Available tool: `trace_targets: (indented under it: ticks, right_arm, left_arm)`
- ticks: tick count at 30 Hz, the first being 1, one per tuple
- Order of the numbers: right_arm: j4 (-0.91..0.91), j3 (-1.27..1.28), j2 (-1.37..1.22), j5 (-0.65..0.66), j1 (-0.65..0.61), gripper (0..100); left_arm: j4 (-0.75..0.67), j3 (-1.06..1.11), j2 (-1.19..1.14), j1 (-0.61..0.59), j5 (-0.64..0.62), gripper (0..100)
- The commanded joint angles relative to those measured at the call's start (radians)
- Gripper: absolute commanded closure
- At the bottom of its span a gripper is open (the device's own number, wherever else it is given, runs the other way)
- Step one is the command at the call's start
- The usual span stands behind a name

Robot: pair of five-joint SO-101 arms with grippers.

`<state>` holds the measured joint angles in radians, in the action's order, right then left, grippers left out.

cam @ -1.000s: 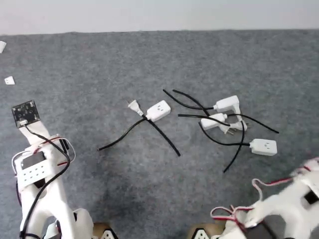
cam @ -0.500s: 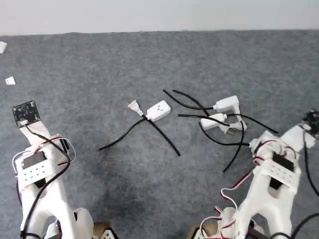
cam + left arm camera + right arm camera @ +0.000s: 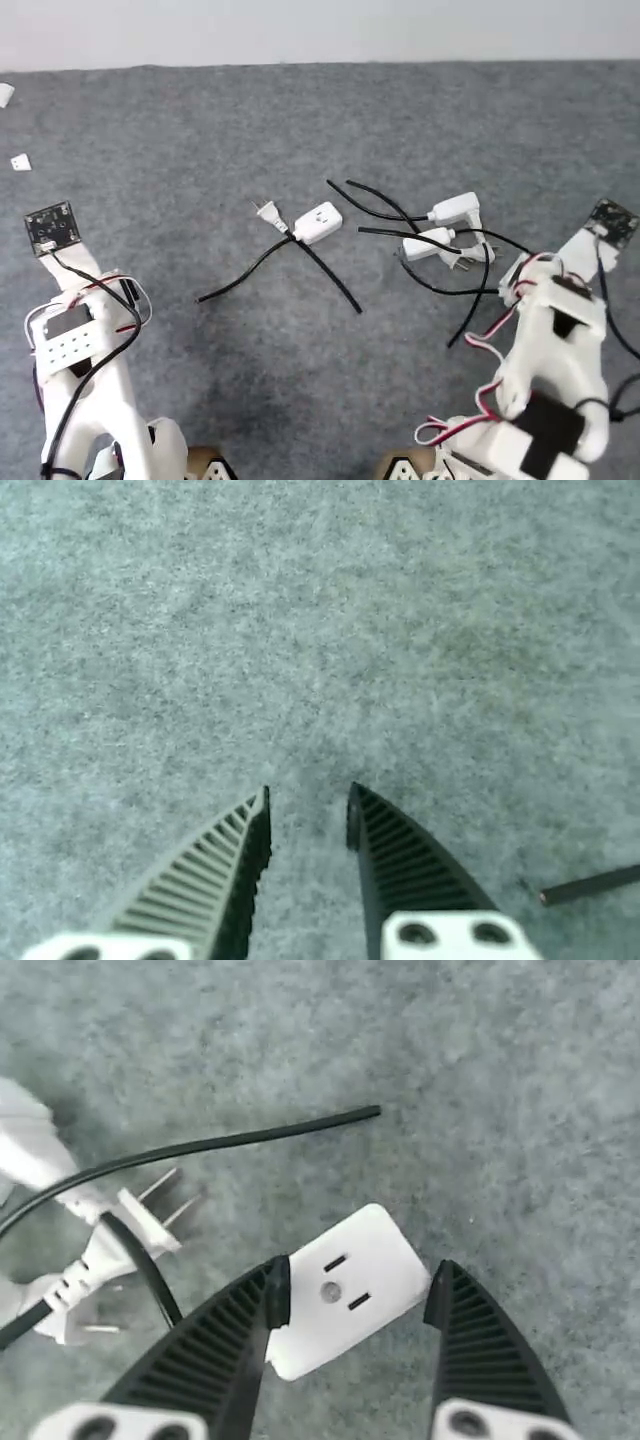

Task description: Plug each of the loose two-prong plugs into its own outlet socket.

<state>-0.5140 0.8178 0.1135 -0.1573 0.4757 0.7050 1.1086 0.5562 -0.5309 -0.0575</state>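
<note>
White socket [image 3: 340, 1312] between right gripper [image 3: 358, 1282] jaws

The right gripper [image 3: 359, 1278] is hanging open over the carpet [image 3: 500, 1070], its 2 fingers [image 3: 225, 1345] flanking a white socket [image 3: 345, 1300]; near it 2 plugs [image 3: 135, 1228] are lying, prongs bare; a black cord [image 3: 250, 1140] is running past them.
</note>
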Motion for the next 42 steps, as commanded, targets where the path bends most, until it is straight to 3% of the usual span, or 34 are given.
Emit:
trace_targets:
  ticks: [1,4,15,25,29,32,34,39,42]
  right_arm:
    - [-0.064,-0.091,-0.058,0.014,0.016,79.0]
    - [-0.099,-0.104,-0.062,0.020,0.013,79.0]
    - [-0.236,-0.086,-0.073,0.262,0.001,78.7]
    - [-0.226,-0.091,-0.073,0.327,0.013,78.6]
    - [-0.200,-0.104,-0.073,0.480,-0.001,78.6]
    - [-0.234,-0.103,-0.073,0.497,0.012,77.0]
    - [-0.255,-0.101,-0.073,0.462,0.038,73.9]
    - [-0.262,-0.107,-0.062,0.051,0.065,76.0]
    - [-0.255,-0.110,-0.061,-0.071,0.062,76.4]
  left_arm:
    - [0.005,-0.008,0.012,0.008,0.009,88]
    - [0.005,-0.008,0.012,0.008,0.009,88]
    - [0.005,-0.008,0.012,0.006,0.009,88]
    - [0.009,-0.007,0.012,0.005,0.011,88]
    - [0.011,-0.007,0.012,0.003,0.011,88]
    - [0.011,-0.007,0.012,0.003,0.011,88]
    - [0.009,-0.007,0.012,0.003,0.011,88]
    - [0.008,-0.007,0.012,0.006,0.011,88]
    - [0.009,-0.007,0.012,0.006,0.011,88]
